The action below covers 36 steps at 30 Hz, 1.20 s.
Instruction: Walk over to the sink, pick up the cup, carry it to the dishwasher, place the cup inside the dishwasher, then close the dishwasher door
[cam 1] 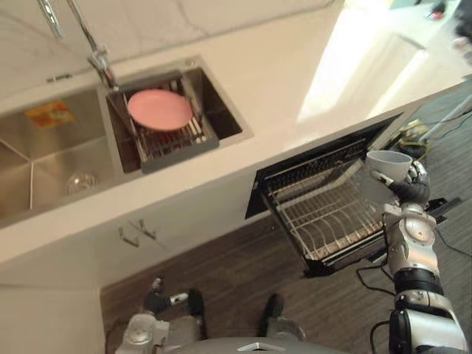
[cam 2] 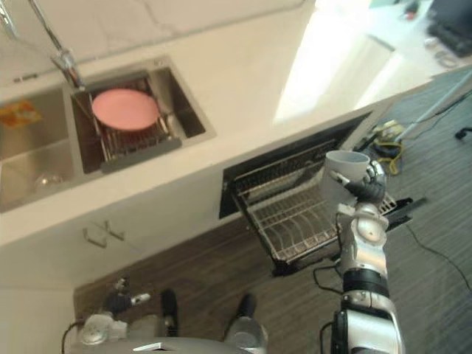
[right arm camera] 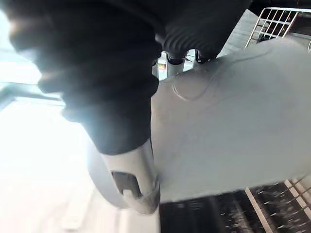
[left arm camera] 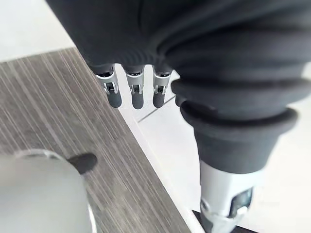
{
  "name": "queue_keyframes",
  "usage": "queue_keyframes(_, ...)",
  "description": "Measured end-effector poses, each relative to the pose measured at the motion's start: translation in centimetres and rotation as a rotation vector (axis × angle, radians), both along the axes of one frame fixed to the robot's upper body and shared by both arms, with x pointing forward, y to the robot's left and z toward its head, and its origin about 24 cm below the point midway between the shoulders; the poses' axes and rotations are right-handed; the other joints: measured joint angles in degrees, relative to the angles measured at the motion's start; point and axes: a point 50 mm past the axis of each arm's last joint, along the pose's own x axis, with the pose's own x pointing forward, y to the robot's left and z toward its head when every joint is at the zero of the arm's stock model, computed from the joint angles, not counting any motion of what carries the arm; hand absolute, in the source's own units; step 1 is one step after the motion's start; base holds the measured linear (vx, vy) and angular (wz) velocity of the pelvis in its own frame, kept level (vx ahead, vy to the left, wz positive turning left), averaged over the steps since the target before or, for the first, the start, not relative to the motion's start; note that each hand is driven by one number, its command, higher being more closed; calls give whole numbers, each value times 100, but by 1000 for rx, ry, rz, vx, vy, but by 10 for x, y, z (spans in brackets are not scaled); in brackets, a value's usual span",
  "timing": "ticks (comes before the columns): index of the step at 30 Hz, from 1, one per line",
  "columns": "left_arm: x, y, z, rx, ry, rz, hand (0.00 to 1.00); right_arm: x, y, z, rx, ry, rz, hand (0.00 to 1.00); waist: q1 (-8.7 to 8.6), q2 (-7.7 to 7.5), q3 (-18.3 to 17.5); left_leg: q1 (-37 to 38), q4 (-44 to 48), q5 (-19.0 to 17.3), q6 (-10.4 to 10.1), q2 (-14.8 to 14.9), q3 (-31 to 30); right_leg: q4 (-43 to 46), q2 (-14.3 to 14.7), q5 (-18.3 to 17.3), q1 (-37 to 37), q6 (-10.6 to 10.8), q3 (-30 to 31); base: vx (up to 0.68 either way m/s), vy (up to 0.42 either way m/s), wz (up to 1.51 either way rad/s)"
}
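1. Pale grey cup (cam 1: pixel 389 164): upright, mouth up, clasped in the right robot hand (cam 1: pixel 414 190) over the rack's right end.
2. Dishwasher (cam 1: pixel 313 164): under the bench (cam 1: pixel 295 74), wire rack (cam 1: pixel 324 217) pulled out, door apparently folded down beneath.

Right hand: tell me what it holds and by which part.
The right hand holds the grey cup by its side wall, fingers and thumb curled round the body. The left hand holds nothing.

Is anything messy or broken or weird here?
Nothing stands out. The pink plate lies flat on the drain rack in the sink. The right hand holds the cup upright by the pulled-out dishwasher rack. Nothing looks spilled or broken. The left hand hangs open near the floor.
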Motion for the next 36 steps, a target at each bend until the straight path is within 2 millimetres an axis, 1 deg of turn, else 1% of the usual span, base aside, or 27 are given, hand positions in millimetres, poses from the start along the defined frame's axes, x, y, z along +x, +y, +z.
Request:
queue_keyframes(1,-1,6,0,50,7,-24,0,5,-3,7,-31,18,-4,100,4,-4,182,-64,1,29,16,-1,-27,52,-16,-12,-61,-11,-28,20,-8,14)
queue_keyframes(2,-3,7,-1,66,17,-36,0,8,-5,11,-47,22,-8,100,10,-2,296,-60,2,47,36,-7,-30,90,-32,-22,-62,-15,-32,30,3,17)
queue_keyframes(3,-8,10,-5,93,50,-47,0,10,-10,21,-80,26,-18,100,11,18,462,-58,3,60,44,-26,-47,171,-66,-62,-70,-3,-33,51,11,18)
queue_keyframes(4,-10,11,-5,100,55,-44,0,11,-17,31,-112,24,-30,100,20,54,578,-90,11,61,54,-56,-99,243,-94,-94,-107,16,-19,44,15,18)
queue_keyframes(5,-9,12,-5,108,56,-48,0,13,-19,37,-137,29,-32,100,35,66,611,-154,68,46,69,-67,-112,304,-124,-121,-164,26,-8,42,24,11)
queue_keyframes(6,-9,13,-5,114,58,-49,0,19,-20,56,-223,33,-24,100,62,91,731,-332,245,-14,101,-88,-123,429,-184,-157,-319,21,43,23,27,4)
queue_keyframes(7,-8,13,-5,115,54,-49,0,21,-21,65,-256,32,-23,100,63,107,789,-377,282,-21,109,-97,-129,461,-203,-160,-358,22,73,-3,32,5)
queue_keyframes(8,-4,12,-4,115,47,-55,0,25,-22,81,-314,27,-24,100,72,154,895,-483,343,-22,113,-114,-146,552,-246,-186,-469,18,82,-16,22,9)
queue_keyframes(9,-1,10,-3,113,38,-63,0,27,-24,94,-353,29,-33,100,85,225,985,-560,341,6,148,-127,-178,615,-266,-206,-550,23,79,-49,16,10)
queue_keyframes(11,2,9,-2,110,24,-68,0,28,-26,104,-392,45,-42,100,142,304,1047,-695,313,48,160,-132,-202,759,-298,-259,-749,19,87,-36,-1,8)
queue_keyframes(13,4,7,-1,108,17,-77,0,30,-27,104,-415,89,-46,100,173,365,1090,-764,211,120,128,-157,-248,958,-358,-342,-924,9,88,-19,-15,10)
queue_keyframes(14,4,6,-1,109,16,-83,0,30,-29,98,-432,137,-55,100,192,398,1105,-777,106,221,164,-178,-284,1075,-390,-396,-1019,7,92,-10,-17,11)
queue_keyframes(16,5,5,-1,105,10,-59,0,30,-31,88,-451,210,-56,100,201,444,1132,-840,13,286,135,-210,-324,1263,-453,-484,-1173,4,103,3,-23,13)
queue_keyframes(17,6,4,-1,97,8,-53,0,30,-32,83,-457,244,-54,100,224,477,1159,-908,13,332,171,-233,-333,1392,-500,-531,-1296,6,160,4,-29,12)
queue_keyframes(19,10,2,-1,89,-3,-53,0,30,-32,80,-461,263,-52,100,238,541,1212,-1011,13,380,185,-275,-351,1575,-577,-602,-1483,11,240,-3,-42,9)
queue_keyframes(23,20,1,3,91,-27,-62,0,29,-34,76,-457,287,-60,100,260,754,1317,-1271,7,474,170,-346,-466,1917,-692,-744,-1835,22,369,-22,-55,16)
queue_keyframes(24,21,0,3,91,-28,-65,0,29,-34,75,-458,289,-60,100,273,771,1325,-1304,6,486,164,-354,-465,1967,-705,-775,-1892,19,405,-27,-69,10)
queue_keyframes(28,25,-6,4,88,-37,-104,0,32,-31,74,-475,302,-62,100,367,951,1393,-1387,3,554,157,-379,-493,2201,-781,-864,-2070,4,446,-20,-74,4)
queue_keyframes(32,25,-10,4,105,-48,-141,0,37,-24,66,-473,329,-40,100,423,1011,1358,-1519,-28,583,129,-382,-504,2304,-810,-928,-2240,-22,462,-36,-85,4)
queue_keyframes(33,26,-11,5,107,-54,-142,0,40,-21,64,-448,323,-40,0,422,1022,1351,-1580,-29,602,111,-382,-523,2322,-824,-933,-2295,-30,447,-17,-87,7)
queue_keyframes(35,27,-13,5,110,-60,-148,0,44,-16,61,-416,310,-43,0,445,1043,1337,-1585,-29,611,116,-391,-550,2353,-845,-931,-2298,-19,435,0,-67,8)
queue_keyframes(36,29,-15,5,115,-63,-160,0,46,-14,63,-424,309,-36,0,481,1077,1313,-1597,-29,620,123,-400,-575,2364,-849,-936,-2299,-14,421,5,-55,9)
